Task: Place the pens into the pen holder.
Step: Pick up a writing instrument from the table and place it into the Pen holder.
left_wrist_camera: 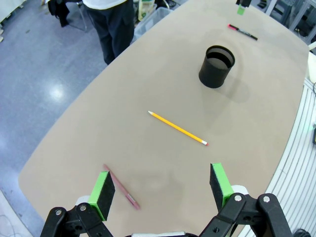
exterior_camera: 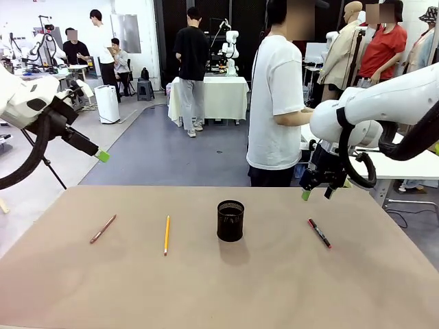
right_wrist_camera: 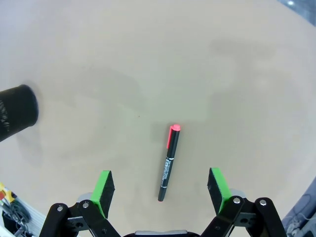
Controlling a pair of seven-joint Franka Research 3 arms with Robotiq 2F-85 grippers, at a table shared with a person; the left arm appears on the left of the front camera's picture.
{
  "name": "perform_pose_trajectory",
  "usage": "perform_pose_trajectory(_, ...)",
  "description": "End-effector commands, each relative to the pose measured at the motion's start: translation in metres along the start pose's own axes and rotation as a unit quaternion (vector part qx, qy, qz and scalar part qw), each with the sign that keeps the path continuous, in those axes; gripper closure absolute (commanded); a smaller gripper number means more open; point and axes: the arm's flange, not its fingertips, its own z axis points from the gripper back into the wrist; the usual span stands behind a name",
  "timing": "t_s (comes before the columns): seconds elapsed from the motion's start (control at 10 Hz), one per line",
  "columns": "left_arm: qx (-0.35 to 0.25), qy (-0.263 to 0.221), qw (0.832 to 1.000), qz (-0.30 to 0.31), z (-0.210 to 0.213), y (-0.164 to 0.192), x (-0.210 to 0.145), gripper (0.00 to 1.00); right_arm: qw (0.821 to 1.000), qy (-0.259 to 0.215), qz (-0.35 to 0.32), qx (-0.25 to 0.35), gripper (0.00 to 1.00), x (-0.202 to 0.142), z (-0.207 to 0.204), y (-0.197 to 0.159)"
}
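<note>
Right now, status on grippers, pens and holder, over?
Left gripper, right gripper open, empty, above table. Brown pen, yellow pen, red-capped pen lying flat, none in pen holder. Person standing past far edge.

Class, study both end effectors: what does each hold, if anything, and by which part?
Nothing is held. The left end effector and right end effector are open and empty; the pens lie loose on the table.
</note>
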Motion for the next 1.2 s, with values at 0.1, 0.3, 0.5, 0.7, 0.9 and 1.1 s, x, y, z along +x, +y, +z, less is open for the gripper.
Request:
perform_pose_trajectory(0.1,0.0,-0.004,1.0,0.0,0.001,-0.001,-0.001,0.0,0.997,0.008,-0.043,-0.064,0.0,0.001,-0.024,0.02)
perform_pose_trajectory(0.3,0.0,-0.004,1.0,0.0,0.001,-0.001,-0.001,0.0,0.993,0.011,-0.071,-0.098,0.0,0.004,-0.035,0.021)
perform_pose_trajectory(0.5,0.0,-0.004,1.0,0.0,0.001,-0.001,-0.001,0.0,0.995,-0.005,-0.046,-0.084,0.0,0.0,-0.056,0.019)
perform_pose_trajectory(0.7,0.0,-0.004,1.0,0.0,0.001,-0.001,-0.001,0.0,0.997,-0.013,-0.024,-0.073,0.0,-0.014,-0.058,0.019)
perform_pose_trajectory(0.9,0.0,-0.004,1.0,0.0,0.001,-0.001,-0.001,0.0,0.997,-0.011,-0.015,-0.079,0.0,-0.03,-0.068,0.032)
perform_pose_trajectory(1.1,0.0,-0.004,1.0,0.0,0.001,-0.001,-0.001,0.0,0.996,-0.001,-0.016,-0.085,0.0,-0.039,-0.068,0.033)
